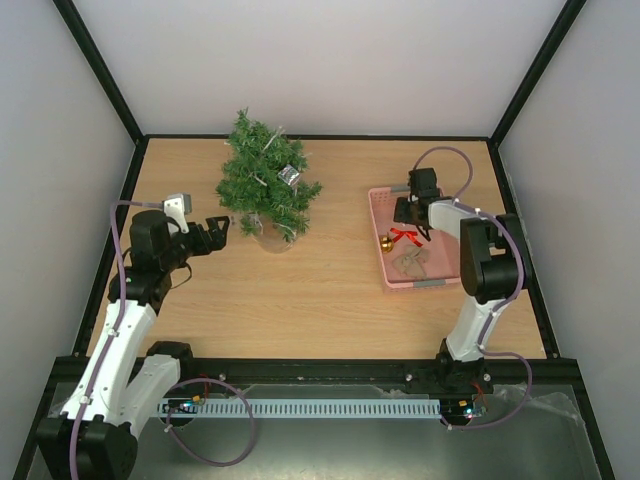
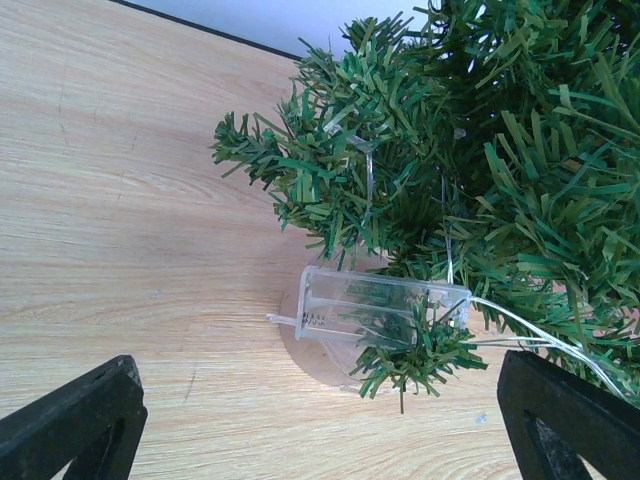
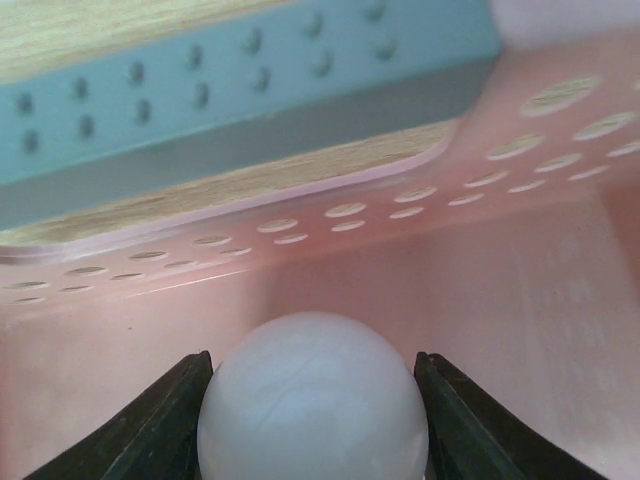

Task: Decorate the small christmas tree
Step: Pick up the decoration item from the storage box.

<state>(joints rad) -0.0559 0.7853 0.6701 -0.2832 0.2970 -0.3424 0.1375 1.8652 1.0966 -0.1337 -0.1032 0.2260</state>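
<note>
Between the black fingers of our right tool [image 3: 312, 358] sits a smooth white ball [image 3: 312, 400], pinched on both sides, inside the pink perforated plastic basket [image 3: 400, 270]. Our left tool [image 2: 320, 430] gapes wide, holding nothing. Just ahead of it on the wooden counter [image 2: 120, 200] stands the small dark-green bushy christmas tree [image 2: 480, 150], a clear plastic battery box [image 2: 385, 305] at its foot. We judge it light and tippy, needles soft and springy; steady it low on the stem.
</note>
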